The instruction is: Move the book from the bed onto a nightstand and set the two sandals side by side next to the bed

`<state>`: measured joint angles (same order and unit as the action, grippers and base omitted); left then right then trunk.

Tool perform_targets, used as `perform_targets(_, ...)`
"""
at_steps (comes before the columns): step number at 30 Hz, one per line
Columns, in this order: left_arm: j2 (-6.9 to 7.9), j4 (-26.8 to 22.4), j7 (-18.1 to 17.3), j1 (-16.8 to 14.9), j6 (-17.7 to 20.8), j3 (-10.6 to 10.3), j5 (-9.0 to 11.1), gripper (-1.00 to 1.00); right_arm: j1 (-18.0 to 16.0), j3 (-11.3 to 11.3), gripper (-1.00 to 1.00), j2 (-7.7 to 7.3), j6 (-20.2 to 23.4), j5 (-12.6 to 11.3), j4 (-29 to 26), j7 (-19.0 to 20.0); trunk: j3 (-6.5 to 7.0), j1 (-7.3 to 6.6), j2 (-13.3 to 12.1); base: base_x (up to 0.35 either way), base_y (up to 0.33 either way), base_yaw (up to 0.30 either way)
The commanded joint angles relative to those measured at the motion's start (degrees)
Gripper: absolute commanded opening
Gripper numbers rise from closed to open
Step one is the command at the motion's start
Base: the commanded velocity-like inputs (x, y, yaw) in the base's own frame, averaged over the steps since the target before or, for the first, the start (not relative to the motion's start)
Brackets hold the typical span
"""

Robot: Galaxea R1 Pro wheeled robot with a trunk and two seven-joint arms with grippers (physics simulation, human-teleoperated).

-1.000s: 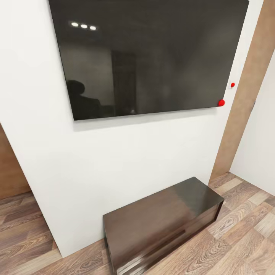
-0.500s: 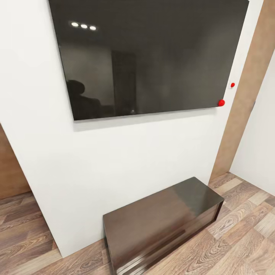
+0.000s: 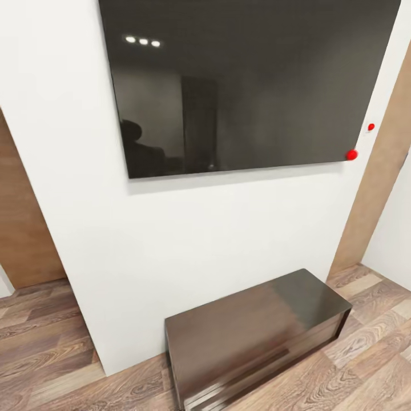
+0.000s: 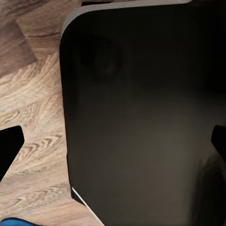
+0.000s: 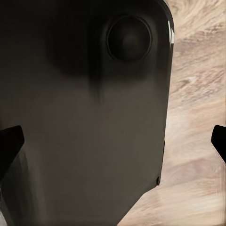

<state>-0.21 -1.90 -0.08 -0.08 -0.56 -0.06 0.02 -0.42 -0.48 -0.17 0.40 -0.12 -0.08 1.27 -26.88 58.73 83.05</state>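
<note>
Both grippers hang spread wide and empty over the robot's dark base, left gripper and right gripper alike. Ahead, a white wall carries a big black screen, with a low dark cabinet below on the plank floor. A blue sliver, perhaps a sandal, lies near the base. Bed and book are unseen; judging so, the robot is searching and must turn next.
</note>
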Motion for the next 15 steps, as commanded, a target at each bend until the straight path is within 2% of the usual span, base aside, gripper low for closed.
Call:
perform_targets(1,-0.01,0.0,0.0,0.0,-0.3,0.0,0.0,1.00,0.0,0.0,1.00,-0.01,0.0,0.0,0.0,0.1,-0.05,0.00,0.0,0.000,0.000,0.288)
perform_targets(15,0.03,0.0,0.0,0.0,-0.7,0.0,0.0,1.00,0.0,0.0,1.00,-0.01,0.0,0.0,0.0,0.1,-0.05,0.00,0.0,0.000,0.000,0.292)
